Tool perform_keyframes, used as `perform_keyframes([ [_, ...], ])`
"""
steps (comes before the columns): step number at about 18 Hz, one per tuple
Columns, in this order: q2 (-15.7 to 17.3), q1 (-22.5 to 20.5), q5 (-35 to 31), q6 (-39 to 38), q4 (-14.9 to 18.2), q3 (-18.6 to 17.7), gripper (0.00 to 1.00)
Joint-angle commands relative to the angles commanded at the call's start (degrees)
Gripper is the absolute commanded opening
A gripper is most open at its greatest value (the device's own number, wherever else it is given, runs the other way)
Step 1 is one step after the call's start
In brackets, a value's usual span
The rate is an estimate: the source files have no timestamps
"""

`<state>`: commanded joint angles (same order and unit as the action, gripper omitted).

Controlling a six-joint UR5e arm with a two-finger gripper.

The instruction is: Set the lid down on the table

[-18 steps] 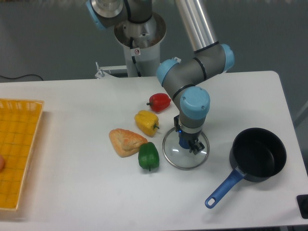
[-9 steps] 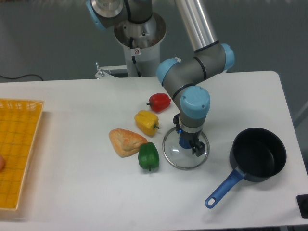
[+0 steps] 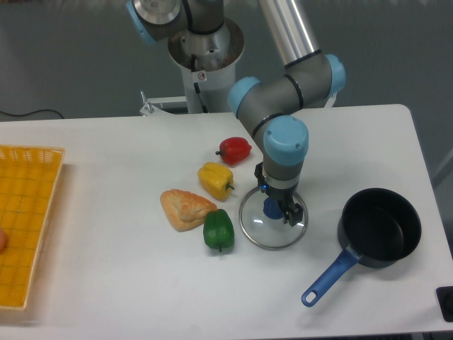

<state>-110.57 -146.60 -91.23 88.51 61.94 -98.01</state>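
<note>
We are lifting our gripper (image 3: 277, 210) slightly, fingers now spread and holding nothing, leaving the lid (image 3: 273, 226) lying flat beneath it on the table (image 3: 106, 283); placement looks done.

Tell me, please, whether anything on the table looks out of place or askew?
Nothing stands out. The lid lies flat on the table beside the upright pan, and the peppers and pastry sit undisturbed.

The white bench (image 3: 106, 283) carries a yellow mesh tray (image 3: 25, 227), red pepper (image 3: 234, 149), yellow pepper (image 3: 215, 180), green pepper (image 3: 219, 229), pastry (image 3: 185, 208), glass lid (image 3: 273, 227) and black saucepan (image 3: 378, 228).
</note>
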Motion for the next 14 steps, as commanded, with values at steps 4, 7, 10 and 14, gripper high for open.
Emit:
perform_keyframes([
  [4, 2.0, 0.7, -0.1, 0.0, 7.4, 3.9, 1.0],
  [7, 3.1, 0.8, -0.1, 0.0, 8.5, 4.1, 1.0],
  [10, 3.5, 1.2, -0.1, -0.1, 9.4, 4.6, 1.0],
  [14, 3.8, 1.4, 0.0, -0.2, 11.4, 5.8, 1.0],
])
